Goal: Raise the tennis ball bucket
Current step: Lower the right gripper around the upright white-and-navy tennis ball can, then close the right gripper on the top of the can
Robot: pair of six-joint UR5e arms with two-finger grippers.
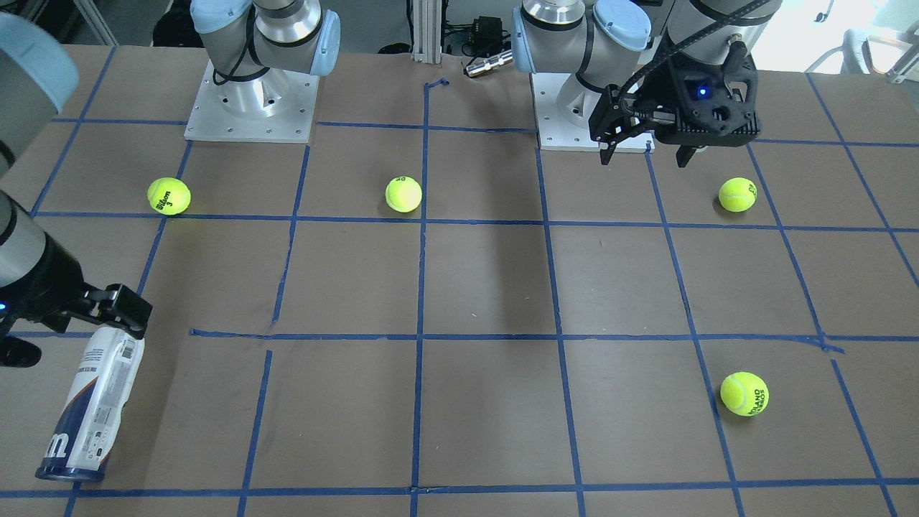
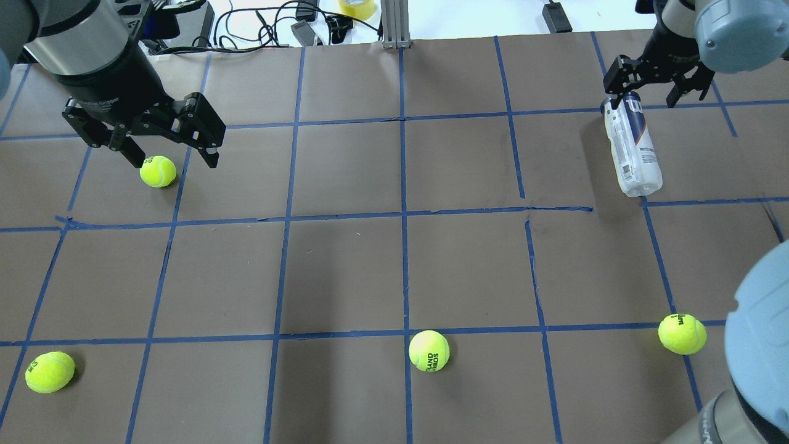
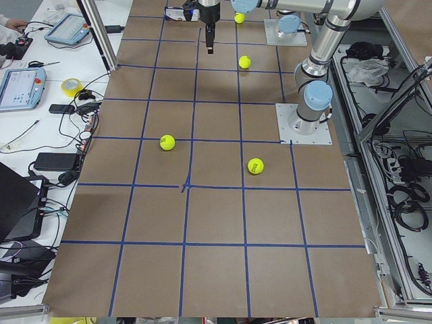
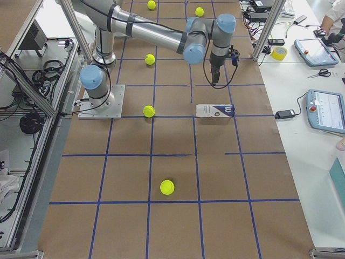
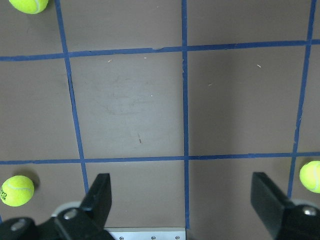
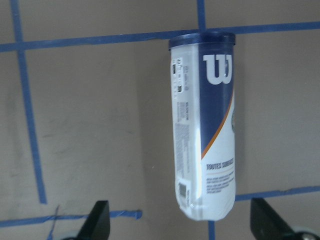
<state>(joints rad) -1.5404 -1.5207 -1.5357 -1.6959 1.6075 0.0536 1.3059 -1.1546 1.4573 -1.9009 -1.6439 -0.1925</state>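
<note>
The can [image 2: 632, 145] lies on its side at the far right of the worktop [image 2: 394, 265], its dark blue rim pointing away from the robot and its clear end toward it. The right hand [image 2: 641, 95] hangs above it with its fingers spread wide apart and nothing between them. In the right wrist view one finger shows on each side of the clear end, so the hand is already turned across the can's width.

The left hand [image 2: 171, 151] is also spread and empty. It hovers well to the left, just beside a tennis ball [image 2: 158, 171], and has no part in this step.

The step in hand looks like the descent onto the can. The hand appears to sit over one end rather than the middle. A grip there would probably let the long body droop or swing. It would be better to slide along toward the printed label first, then come straight down until the fingers reach past the widest part of the round wall. Closing should be gentle and even, since smooth thin plastic may roll away or squirt out. Then raise it straight, keeping it level.
</note>
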